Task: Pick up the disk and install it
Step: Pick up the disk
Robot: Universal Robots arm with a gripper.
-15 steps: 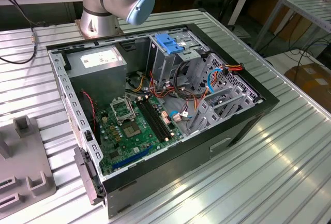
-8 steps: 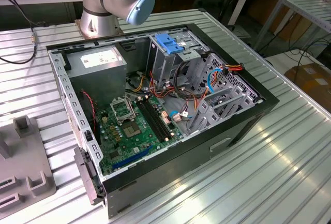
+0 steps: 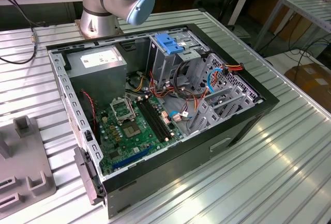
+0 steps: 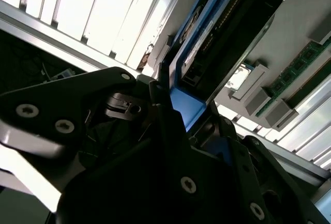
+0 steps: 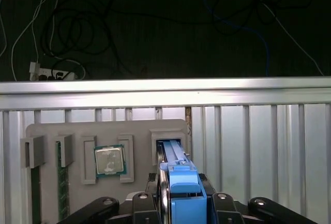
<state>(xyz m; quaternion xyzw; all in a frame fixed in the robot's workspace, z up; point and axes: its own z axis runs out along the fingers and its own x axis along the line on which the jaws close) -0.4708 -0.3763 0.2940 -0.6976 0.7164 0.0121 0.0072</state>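
The disk (image 5: 181, 175) stands on edge in a slot of the grey holder tray (image 5: 51, 131), which lies close to one edge of the desk (image 5: 258, 146); in the second wrist view its blue bracket and metal body (image 4: 217, 38) run away from the fingers. The gripper (image 5: 181, 198) is closed narrowly, with a finger against each side of the bracket; I judge that it has hold of the disk.

Hazards, as I judge them:
- The grip bears on plastic, not metal; the bracket may flex and let the disk slip or tilt.
- I cannot tell whether the lower edge is clear of the slot; a crooked lift could jam it and drag the tray, disturbing the processor chip (image 5: 109, 160) beside it.
- In the computer case (image 3: 243, 125), loose cables (image 3: 178, 87) lie just beside the drive cage (image 3: 170, 53); these could snag the disk or block its seating.
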